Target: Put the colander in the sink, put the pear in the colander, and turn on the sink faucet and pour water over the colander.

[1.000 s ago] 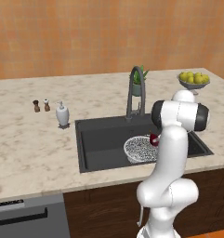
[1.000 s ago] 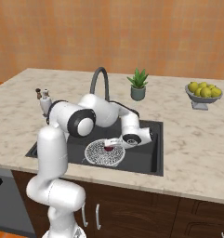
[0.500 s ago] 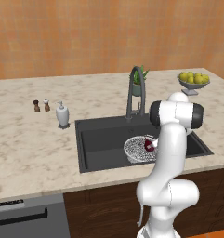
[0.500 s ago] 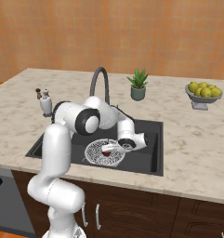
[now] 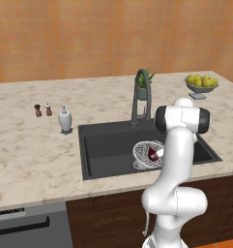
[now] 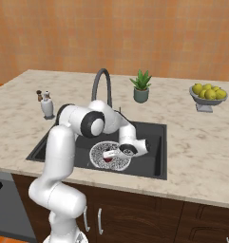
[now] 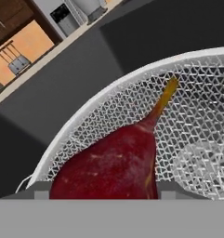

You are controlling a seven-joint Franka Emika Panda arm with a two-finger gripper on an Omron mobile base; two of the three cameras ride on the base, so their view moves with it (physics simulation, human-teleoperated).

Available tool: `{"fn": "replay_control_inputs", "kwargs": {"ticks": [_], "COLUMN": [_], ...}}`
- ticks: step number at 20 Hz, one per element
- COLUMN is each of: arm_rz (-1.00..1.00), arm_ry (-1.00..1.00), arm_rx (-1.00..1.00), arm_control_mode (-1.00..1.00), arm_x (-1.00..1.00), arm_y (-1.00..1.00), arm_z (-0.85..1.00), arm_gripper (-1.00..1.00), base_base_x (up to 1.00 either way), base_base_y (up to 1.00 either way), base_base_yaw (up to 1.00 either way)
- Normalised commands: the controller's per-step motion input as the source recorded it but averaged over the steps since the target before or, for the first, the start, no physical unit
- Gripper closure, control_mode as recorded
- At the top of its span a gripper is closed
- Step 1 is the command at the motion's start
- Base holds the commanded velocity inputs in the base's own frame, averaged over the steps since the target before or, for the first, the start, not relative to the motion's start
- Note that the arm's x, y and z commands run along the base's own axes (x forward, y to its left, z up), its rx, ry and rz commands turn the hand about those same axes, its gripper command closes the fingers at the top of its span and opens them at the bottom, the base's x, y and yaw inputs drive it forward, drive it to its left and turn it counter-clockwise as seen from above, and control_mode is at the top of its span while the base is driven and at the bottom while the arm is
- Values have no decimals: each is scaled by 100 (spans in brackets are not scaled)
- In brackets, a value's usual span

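Note:
The white-grey mesh colander [image 6: 102, 153] sits in the dark grey sink [image 6: 149, 163], toward its front right part. Over its mesh, my gripper [image 6: 115, 154] is shut on the dark red pear [image 6: 107, 158]. In the hand view the pear [image 7: 111, 167] fills the gap between the fingertips [image 7: 39, 191], its thin stem pointing at the far rim of the colander [image 7: 108, 102]. From the left side the pear [image 5: 152, 154] shows inside the colander [image 5: 143, 153], half hidden by my forearm. The arched sink faucet [image 5: 139, 94] stands behind the basin; no water shows.
A white soap pump [image 5: 65, 119] and two small shakers [image 5: 42, 110] stand left of the sink. A potted plant [image 6: 141, 87] sits behind the basin, and a grey footed bowl of yellow fruit [image 6: 208, 94] at the far right. A dishwasher front [image 5: 26, 225] lies under the counter.
The hand has dropped and moved in over the colander, carrying the pear with it. The colander has tilted and shifted a little to the right; the rest of the scene has stayed put.

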Motion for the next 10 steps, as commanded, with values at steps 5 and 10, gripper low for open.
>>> {"fn": "replay_control_inputs", "kwargs": {"ticks": [5, 10], "arm_rz": [0, 0], "arm_ry": [-7, -10], "arm_rx": [0, -1], "arm_control_mode": [-100, -100], "arm_x": [-9, -11], "arm_y": [7, 3], "arm_z": [18, 24], "arm_gripper": [-100, -100], "base_base_x": [0, 0], "base_base_y": [0, 0], "base_base_yaw": [0, 0]}}
